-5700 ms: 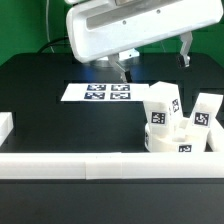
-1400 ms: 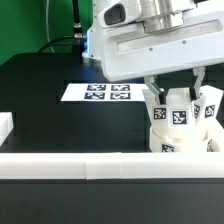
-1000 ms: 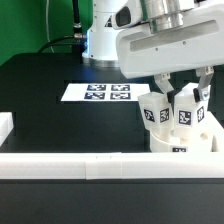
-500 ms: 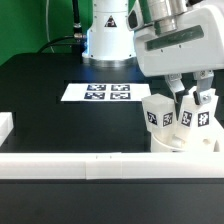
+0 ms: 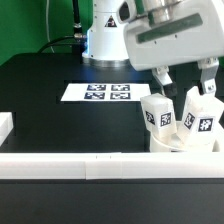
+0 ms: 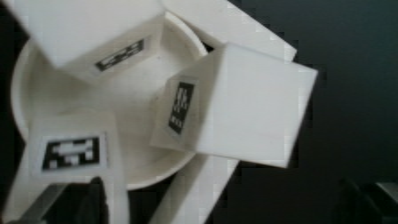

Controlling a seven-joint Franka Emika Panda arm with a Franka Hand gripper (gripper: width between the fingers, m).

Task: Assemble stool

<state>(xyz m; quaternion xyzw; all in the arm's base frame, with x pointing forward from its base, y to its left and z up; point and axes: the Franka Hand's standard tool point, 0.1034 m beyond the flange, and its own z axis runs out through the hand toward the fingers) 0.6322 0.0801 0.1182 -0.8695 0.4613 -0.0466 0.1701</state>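
Observation:
The white round seat (image 5: pixel 178 143) lies at the exterior view's right, behind the front rail. Three short white tagged legs stand on it: one on the left (image 5: pixel 159 113), one in the middle (image 5: pixel 192 106), one on the right (image 5: pixel 206 126). My gripper (image 5: pixel 187 79) hangs just above them, with its two fingers spread wide, and holds nothing. The wrist view looks down on the seat (image 6: pixel 50 108) and on three leg blocks, one (image 6: pixel 244 100) larger than the others (image 6: pixel 98 35). My fingertips show at the bottom left and bottom right there.
A long white rail (image 5: pixel 95 164) runs along the front, with a short white piece (image 5: pixel 5 127) at the exterior view's left. The marker board (image 5: pixel 104 92) lies flat behind on the black table. The arm's white base (image 5: pixel 105 35) stands at the back.
My gripper moved to the exterior view's right, went down around the middle leg, and has now risen off it with its fingers apart. The seat and legs shifted slightly.

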